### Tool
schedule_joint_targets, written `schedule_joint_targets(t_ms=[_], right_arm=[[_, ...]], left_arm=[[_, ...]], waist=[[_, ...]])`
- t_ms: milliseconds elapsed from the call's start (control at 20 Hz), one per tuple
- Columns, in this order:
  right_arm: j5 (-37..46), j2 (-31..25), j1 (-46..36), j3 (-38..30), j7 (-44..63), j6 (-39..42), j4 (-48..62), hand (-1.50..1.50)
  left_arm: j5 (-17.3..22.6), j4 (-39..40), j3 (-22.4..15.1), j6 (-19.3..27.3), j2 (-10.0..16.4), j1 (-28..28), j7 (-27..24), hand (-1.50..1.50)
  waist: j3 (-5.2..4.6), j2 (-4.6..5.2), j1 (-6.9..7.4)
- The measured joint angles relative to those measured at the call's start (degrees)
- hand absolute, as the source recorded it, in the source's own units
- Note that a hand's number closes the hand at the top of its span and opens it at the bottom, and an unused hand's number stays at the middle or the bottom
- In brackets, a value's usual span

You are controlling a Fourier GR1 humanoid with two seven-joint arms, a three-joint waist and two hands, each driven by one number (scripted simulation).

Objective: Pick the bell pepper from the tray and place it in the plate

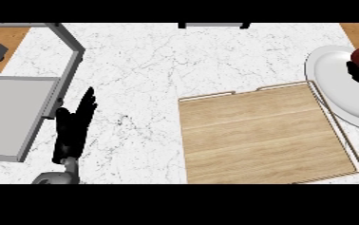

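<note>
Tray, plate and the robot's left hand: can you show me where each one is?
tray (pixel 259 138), head view, on its bare wooden floor.
plate (pixel 326 74), head view, on its white inner surface.
left hand (pixel 70 129), head view, on the palm below the raised fingers.

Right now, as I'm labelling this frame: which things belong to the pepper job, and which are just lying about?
Job: wooden tray; white plate; dark red shape over the plate at the view's edge, likely the bell pepper; black bit beside it, likely the right hand.
Lying about: grey fixture at left; left hand, resting open at lower left.
</note>
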Motion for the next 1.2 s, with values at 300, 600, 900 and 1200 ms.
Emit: schedule_joint_targets(t_ms=[300, 600, 900, 1200], right_arm=[[0.71, -3.86, -4.72, -1.73, -4.79, -3.12, 15.28, 1.50], [2.42, -8.99, -9.94, -2.44, -10.88, -4.95, 32.34, 1.50], [3.47, -10.50, -12.24, -1.66, -15.10, -1.64, 44.90, 1.50], [5.22, -13.54, -12.98, -0.19, -19.46, 4.42, 53.90, -1.50]], left_arm=[[-0.46, -1.49, -0.59, -0.43, -0.56, 1.52, 0.10, 0.00], [-0.34, -0.28, -0.19, -1.08, -0.81, 0.51, -0.72, 0.00], [-1.42, 0.79, -0.65, -0.31, -1.64, -0.81, -1.16, 0.00], [-1.12, 0.24, -0.68, -1.14, -1.41, -0.92, -0.75, 0.00]], waist=[[0.02, 0.11, 0.38], [0.06, 0.35, 0.94], [0.13, 0.60, 1.40], [0.20, 0.85, 1.94]])
